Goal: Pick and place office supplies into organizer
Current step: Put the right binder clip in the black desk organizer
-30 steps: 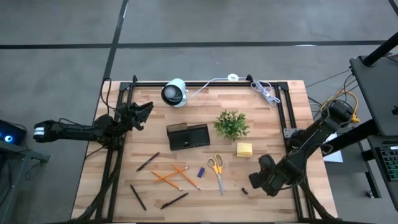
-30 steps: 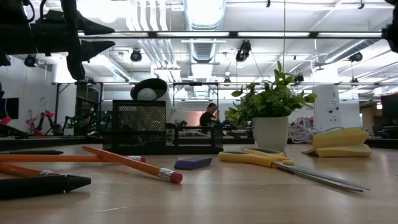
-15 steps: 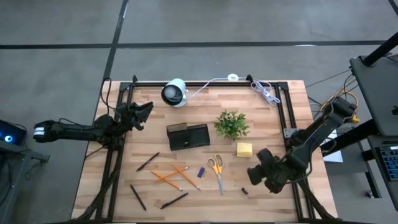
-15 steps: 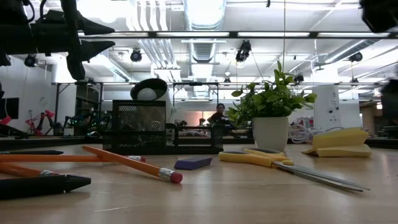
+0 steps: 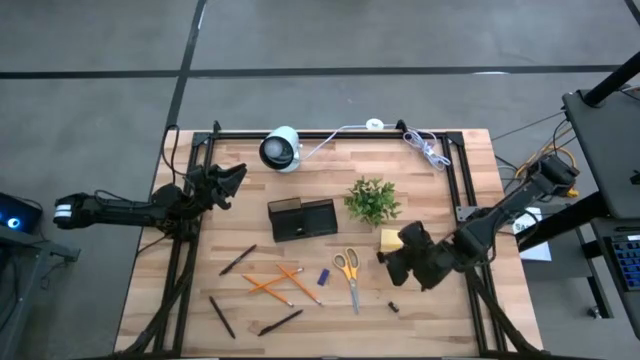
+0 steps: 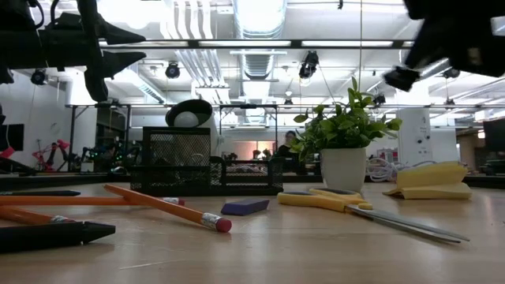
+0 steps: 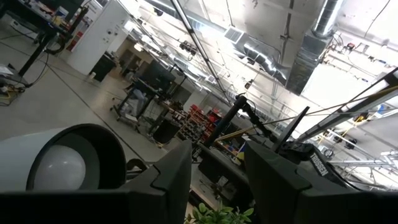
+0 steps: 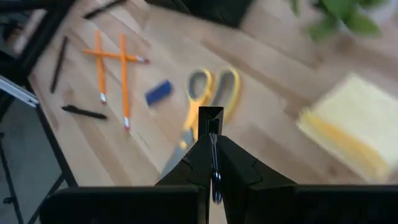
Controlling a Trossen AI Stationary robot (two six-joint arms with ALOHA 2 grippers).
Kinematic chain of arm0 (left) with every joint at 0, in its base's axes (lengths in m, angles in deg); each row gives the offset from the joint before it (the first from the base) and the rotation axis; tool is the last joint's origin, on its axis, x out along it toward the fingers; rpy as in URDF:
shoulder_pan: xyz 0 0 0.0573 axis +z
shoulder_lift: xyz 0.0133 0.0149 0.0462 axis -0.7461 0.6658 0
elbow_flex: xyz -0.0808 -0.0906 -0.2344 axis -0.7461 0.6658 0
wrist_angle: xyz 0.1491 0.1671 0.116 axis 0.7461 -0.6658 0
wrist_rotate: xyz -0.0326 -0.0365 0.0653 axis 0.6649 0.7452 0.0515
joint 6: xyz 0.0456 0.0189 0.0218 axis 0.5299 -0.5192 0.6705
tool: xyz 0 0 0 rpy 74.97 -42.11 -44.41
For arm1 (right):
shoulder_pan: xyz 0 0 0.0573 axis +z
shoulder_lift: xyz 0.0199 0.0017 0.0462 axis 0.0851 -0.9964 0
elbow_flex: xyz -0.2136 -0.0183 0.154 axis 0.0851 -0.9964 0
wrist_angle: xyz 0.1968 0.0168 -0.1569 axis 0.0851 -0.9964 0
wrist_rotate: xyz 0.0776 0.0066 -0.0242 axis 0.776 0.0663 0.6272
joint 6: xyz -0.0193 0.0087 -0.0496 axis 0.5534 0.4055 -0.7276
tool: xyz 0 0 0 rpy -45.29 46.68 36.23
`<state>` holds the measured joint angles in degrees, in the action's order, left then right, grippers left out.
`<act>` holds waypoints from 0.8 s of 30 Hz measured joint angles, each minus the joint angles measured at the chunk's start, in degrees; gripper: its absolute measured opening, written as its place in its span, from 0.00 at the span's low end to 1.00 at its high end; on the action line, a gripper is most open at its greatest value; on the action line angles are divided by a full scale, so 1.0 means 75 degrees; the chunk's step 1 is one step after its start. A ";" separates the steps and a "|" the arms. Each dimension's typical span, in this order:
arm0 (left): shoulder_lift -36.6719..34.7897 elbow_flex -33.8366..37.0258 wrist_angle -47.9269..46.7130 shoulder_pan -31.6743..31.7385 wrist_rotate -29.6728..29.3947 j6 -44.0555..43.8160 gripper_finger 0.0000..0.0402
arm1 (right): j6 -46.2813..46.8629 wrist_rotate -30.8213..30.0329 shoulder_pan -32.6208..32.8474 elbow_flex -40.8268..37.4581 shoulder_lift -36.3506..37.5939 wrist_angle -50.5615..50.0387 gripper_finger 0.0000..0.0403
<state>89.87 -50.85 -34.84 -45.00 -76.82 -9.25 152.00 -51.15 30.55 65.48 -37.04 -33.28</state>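
Observation:
The black organizer (image 5: 302,218) stands mid-table. In front of it lie orange pencils (image 5: 275,283), black pens (image 5: 238,260), a small blue piece (image 5: 323,276), yellow-handled scissors (image 5: 348,275) and a small dark clip (image 5: 393,305). The yellow sticky-note pad (image 5: 390,238) lies flat to the right, partly under my right gripper (image 5: 388,262). That gripper hovers shut above the table, pointing slantwise down toward the scissors' handles (image 8: 205,93), with a small black binder clip between its fingers. My left gripper (image 5: 228,180) waits open in the air at the table's left edge, holding nothing.
A white round camera-like device (image 5: 281,149) sits at the far edge and a potted plant (image 5: 373,200) stands right of the organizer. A white coiled cable (image 5: 428,150) lies at the far right corner. Black frame rails (image 5: 455,190) run along the sides. A person (image 6: 288,150) is far behind the table.
My right gripper has risen and moved from the table's near right area toward the left and far side, next to the sticky-note pad. It has rolled and tipped as it went, and stays shut. Nothing on the table has moved.

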 joint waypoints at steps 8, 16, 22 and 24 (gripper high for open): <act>0.0000 0.0000 -0.0042 -0.0001 0.0046 0.0005 0.33 | -0.2175 0.0065 -0.1185 0.0003 -0.0003 0.1431 0.02; -0.0016 -0.0003 -0.0200 0.0001 0.1085 0.0044 0.33 | -0.3924 0.1104 -0.2371 0.0003 -0.0003 0.2838 0.02; -0.0185 -0.0003 -0.0418 -0.0002 0.1423 0.0048 0.33 | -0.4765 0.1902 -0.3125 0.0003 -0.0026 0.3571 0.02; -0.0310 -0.0009 -0.0560 -0.0002 0.1434 0.0053 0.33 | -0.4899 0.2124 -0.3345 0.0003 -0.0055 0.3674 0.02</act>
<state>87.54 -50.92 -39.04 -45.01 -66.07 -8.85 115.26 -35.22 5.46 65.50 -37.45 -5.73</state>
